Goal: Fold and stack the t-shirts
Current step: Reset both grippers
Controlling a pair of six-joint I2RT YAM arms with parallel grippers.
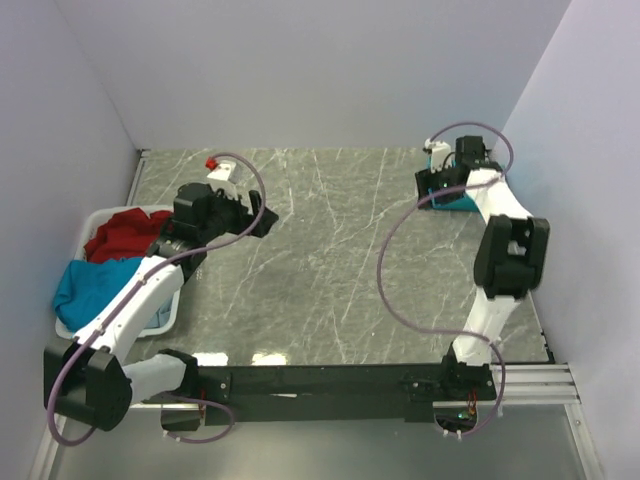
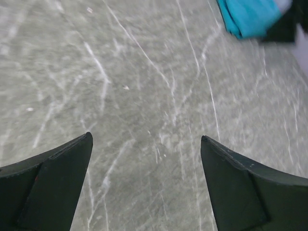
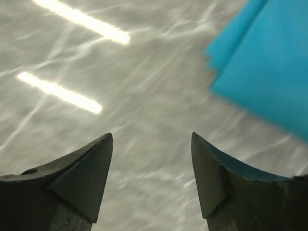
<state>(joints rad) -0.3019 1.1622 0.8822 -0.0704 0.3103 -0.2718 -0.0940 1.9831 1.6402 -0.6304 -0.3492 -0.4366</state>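
Hanging spread and empty: left fingers (image 2: pixel 53 183) over table (image 2: pixel 144 96), right fingers (image 3: pixel 82 183) beside teal t-shirt (image 3: pixel 269 62).

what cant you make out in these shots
Top view: folded teal t-shirt mostly hidden by the right arm.
Top view: left arm crosses the basket; shirt count inside unclear.
Wrist views: the same t-shirt cut off by frame edges, blurred.

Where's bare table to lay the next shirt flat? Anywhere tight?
Bare: the middle of the table, from the left hand across to the right arm. Crowded: the left edge, where the basket holds a red t-shirt and a crumpled teal t-shirt, and the far right corner, where the folded teal t-shirt lies by the right hand.
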